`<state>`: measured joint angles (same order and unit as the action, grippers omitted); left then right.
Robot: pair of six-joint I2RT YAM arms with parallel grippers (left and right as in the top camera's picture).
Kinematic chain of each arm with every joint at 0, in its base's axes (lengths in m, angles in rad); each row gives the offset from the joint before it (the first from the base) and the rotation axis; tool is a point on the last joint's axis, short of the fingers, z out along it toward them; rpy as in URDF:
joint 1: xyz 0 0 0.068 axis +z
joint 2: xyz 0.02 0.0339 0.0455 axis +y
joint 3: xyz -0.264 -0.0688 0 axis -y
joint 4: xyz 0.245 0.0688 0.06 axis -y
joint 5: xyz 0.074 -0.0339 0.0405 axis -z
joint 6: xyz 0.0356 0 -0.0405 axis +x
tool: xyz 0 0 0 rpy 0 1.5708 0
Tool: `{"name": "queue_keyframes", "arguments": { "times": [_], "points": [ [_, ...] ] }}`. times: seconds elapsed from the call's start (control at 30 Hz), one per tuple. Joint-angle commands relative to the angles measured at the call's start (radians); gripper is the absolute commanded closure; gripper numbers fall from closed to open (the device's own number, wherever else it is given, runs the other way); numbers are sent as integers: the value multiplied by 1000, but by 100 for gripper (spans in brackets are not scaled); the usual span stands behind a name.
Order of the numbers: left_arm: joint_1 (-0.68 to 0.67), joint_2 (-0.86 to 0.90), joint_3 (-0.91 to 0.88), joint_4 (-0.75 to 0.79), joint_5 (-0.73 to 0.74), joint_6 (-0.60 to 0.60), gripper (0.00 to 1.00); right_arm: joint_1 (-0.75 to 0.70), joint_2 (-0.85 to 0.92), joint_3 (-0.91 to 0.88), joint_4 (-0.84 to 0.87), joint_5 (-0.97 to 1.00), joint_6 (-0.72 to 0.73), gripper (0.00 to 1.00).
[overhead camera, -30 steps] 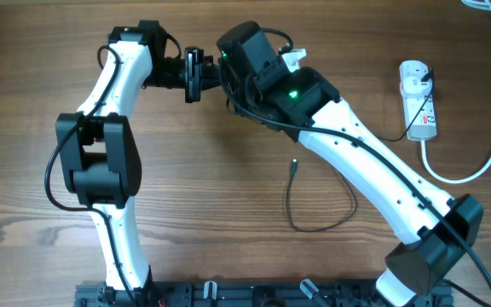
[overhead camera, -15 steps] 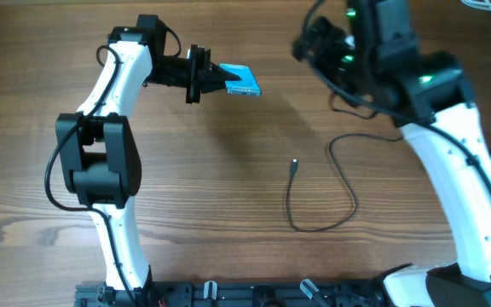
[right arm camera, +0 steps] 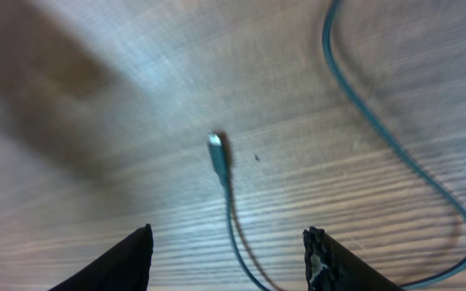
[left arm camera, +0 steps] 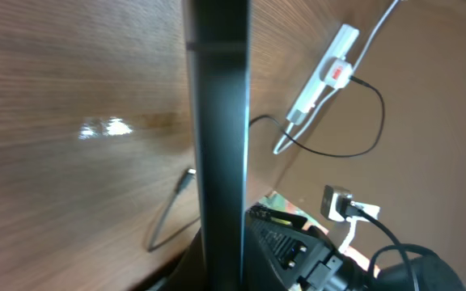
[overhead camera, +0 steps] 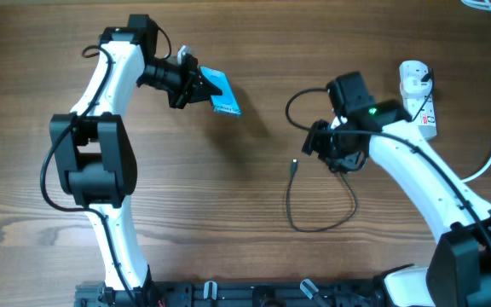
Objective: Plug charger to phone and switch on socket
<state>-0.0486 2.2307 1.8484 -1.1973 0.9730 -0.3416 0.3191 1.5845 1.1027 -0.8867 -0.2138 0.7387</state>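
The left claw [overhead camera: 201, 85] clamps the phone [overhead camera: 222, 92] clear of the worktop [overhead camera: 228, 222] at 11 o'clock, judged to be offering an edge for mating. The right claw [right arm camera: 226, 233] stands wide and empty over the charger [right arm camera: 217, 153] tip near centre, positioned to pinch it. The socket [overhead camera: 418, 101] lies at 2 o'clock, unattended.
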Motion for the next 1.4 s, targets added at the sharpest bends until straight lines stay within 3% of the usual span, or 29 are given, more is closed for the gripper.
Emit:
{"name": "queue_keyframes", "arguments": {
  "times": [0.0, 0.23, 0.3, 0.4, 0.6, 0.7, 1.37],
  "points": [
    [5, -32, 0, 2, -9, 81, 96, 60, 14, -78, 50, -39, 2, 37],
    [5, -32, -1, 5, -14, 100, 96, 144, 250, 9, 12, 8, 24, 34],
    [5, -32, -1, 5, -25, 100, 96, 158, 273, 9, 23, 36, 50, 38],
    [5, -32, -1, 5, -25, 100, 96, 180, 275, 9, 56, 64, 76, 54],
    [5, -32, -1, 4, -25, 100, 96, 236, 275, 8, 88, 136, 130, 57],
    [5, -32, -1, 1, -25, 100, 96, 238, 275, 2, 84, 197, 152, 67],
    [5, -32, 0, 2, -25, 100, 96, 238, 276, -41, 145, 191, 128, 72]
  ]
}}
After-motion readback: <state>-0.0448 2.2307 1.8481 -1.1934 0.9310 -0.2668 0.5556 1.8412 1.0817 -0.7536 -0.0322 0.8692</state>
